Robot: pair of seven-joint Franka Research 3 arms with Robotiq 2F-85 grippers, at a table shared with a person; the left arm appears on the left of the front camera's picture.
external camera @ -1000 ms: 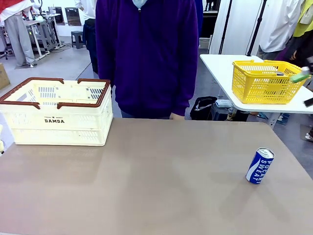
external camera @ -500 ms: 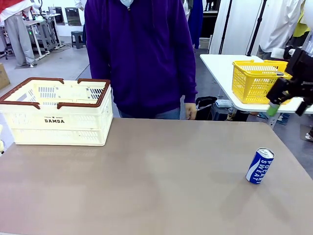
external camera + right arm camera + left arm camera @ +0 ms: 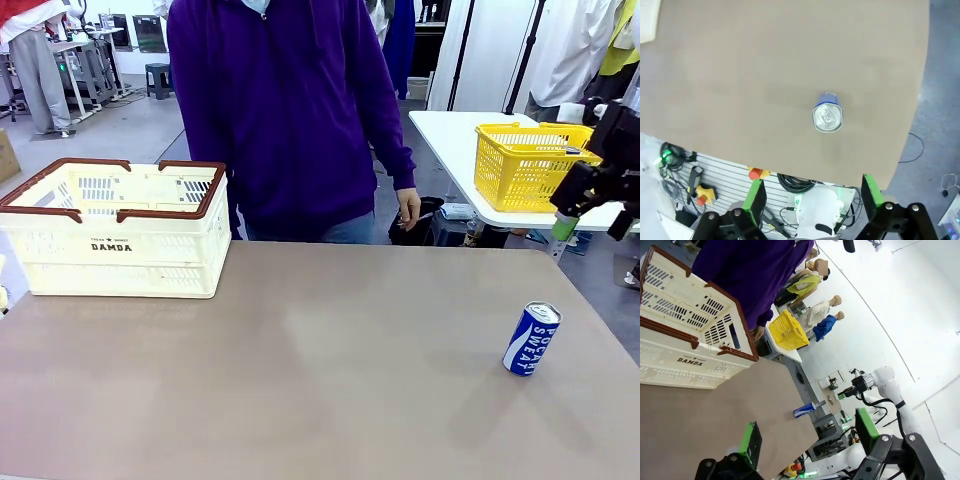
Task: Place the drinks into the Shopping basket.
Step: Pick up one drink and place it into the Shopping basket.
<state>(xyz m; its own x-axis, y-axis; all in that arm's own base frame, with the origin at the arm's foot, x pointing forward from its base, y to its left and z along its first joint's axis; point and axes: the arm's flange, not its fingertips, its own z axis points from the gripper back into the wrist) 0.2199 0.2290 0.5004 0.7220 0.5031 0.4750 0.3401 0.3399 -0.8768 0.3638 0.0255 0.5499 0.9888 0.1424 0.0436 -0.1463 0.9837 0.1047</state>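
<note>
A blue Pocari Sweat can stands upright near the table's right edge. Seen from straight above in the right wrist view, the can lies well below my right gripper, whose green-padded fingers are spread with nothing between them. In the front view the right gripper hangs open high above and behind the can. The cream Shopping basket with a brown rim sits at the far left of the table. My left gripper is open and empty, looking over the table at the basket and the distant can.
A person in a purple top stands at the far side, one hand hanging just past the table edge. A yellow mesh basket sits on a white side table at the right. Bare tabletop lies between basket and can.
My right gripper has swung down into view at the right edge, above the can. The person has shifted left and moved a hand to the right. The can and basket have not moved.
</note>
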